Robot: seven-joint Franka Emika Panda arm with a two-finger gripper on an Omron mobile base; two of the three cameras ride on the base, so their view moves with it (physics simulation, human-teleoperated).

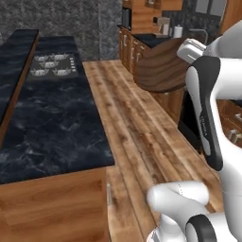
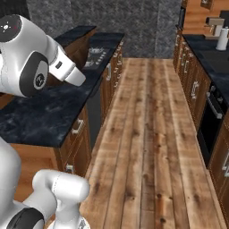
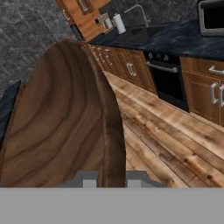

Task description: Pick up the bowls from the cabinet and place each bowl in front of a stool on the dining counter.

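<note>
Stove top (image 1: 53, 65): set in the lower black counter.
Oven (image 2: 209, 120): black, built into right-hand cabinets.
Paper towel roll (image 2: 222, 39): upright on far counter.
Floor (image 2: 152, 134): wooden planks.

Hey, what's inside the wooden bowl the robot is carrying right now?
The hand view shows the outside of the dark brown wooden bowl, so I cannot tell what is in it. The part nearest the gripper is cut off, and from the left base view the bowl's inside is hidden.
</note>
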